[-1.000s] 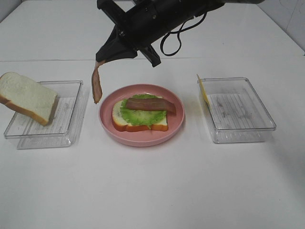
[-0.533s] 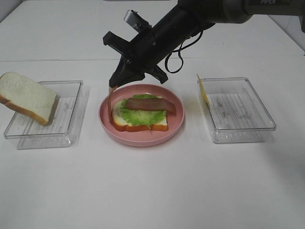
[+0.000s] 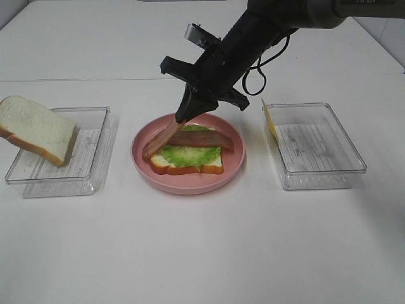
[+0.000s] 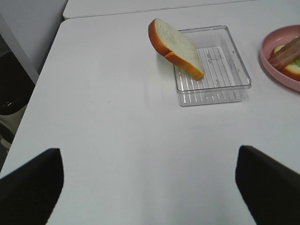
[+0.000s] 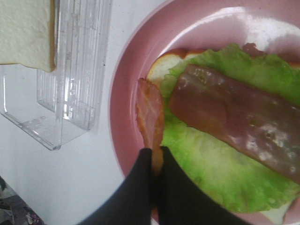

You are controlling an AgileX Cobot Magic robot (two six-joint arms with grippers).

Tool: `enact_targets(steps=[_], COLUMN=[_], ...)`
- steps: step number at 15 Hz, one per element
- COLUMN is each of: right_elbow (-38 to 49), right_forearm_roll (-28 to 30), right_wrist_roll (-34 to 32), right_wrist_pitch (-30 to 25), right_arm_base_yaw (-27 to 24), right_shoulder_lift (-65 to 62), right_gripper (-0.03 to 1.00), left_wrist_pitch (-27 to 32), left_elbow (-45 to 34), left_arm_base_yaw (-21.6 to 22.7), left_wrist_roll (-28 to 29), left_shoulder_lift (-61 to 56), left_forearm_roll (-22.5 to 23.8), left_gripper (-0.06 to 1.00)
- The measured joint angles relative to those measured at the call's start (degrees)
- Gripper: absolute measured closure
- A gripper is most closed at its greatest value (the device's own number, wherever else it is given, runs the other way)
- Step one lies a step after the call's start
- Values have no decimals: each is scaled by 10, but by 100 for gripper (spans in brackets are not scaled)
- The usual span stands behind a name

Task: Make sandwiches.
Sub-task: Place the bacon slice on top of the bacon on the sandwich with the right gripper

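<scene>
On the pink plate (image 3: 234, 166) lies the open sandwich: a bread slice (image 3: 214, 164), green lettuce (image 3: 190, 156) and one bacon strip (image 3: 201, 139). My right gripper (image 3: 185, 116) hangs over the plate's back left, shut on a second bacon strip (image 3: 159, 142) whose lower end slants down onto the sandwich's left edge. In the right wrist view the fingertips (image 5: 159, 161) pinch this strip (image 5: 150, 115) beside the lettuce (image 5: 201, 159). A second bread slice (image 3: 35, 130) leans in the left tray (image 3: 88, 171). My left gripper (image 4: 150, 187) stands open and empty over bare table.
A clear tray (image 3: 316, 147) stands right of the plate, with a yellow cheese square (image 3: 270, 120) leaning on its left wall. The left wrist view shows the bread slice (image 4: 176, 47) in its tray (image 4: 213, 82) and the plate's rim (image 4: 269, 58).
My right gripper has swung down and to the right with the hanging bacon strip. The strip's lower end has come from beside the plate onto the sandwich's left edge.
</scene>
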State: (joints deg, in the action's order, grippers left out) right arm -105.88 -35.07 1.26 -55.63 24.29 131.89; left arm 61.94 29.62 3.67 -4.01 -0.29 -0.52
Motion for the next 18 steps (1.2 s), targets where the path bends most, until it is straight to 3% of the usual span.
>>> enact_targets(steps=[7,14,15,18], right_elbow=[-1,-1,-1,-1], right_forearm_roll=[108,125,125,129], right_wrist_roll=[-45,-56,-57,-61], right_wrist_pitch=[-10,-21,-21,-25], right_arm_base_yaw=[-1,-1,-1,-1], right_shoulder_lift=[0,0,0,0], right_gripper=[95,91,82,34], left_wrist_pitch=[0,0,0,0], left_elbow=[0,0,0,0], left_arm_base_yaw=[0,0,0,0], left_wrist_roll=[0,0,0,0], left_shoulder_lift=[0,0,0,0], left_forearm_roll=[0,0,0,0], left_gripper=[3,3,3,3])
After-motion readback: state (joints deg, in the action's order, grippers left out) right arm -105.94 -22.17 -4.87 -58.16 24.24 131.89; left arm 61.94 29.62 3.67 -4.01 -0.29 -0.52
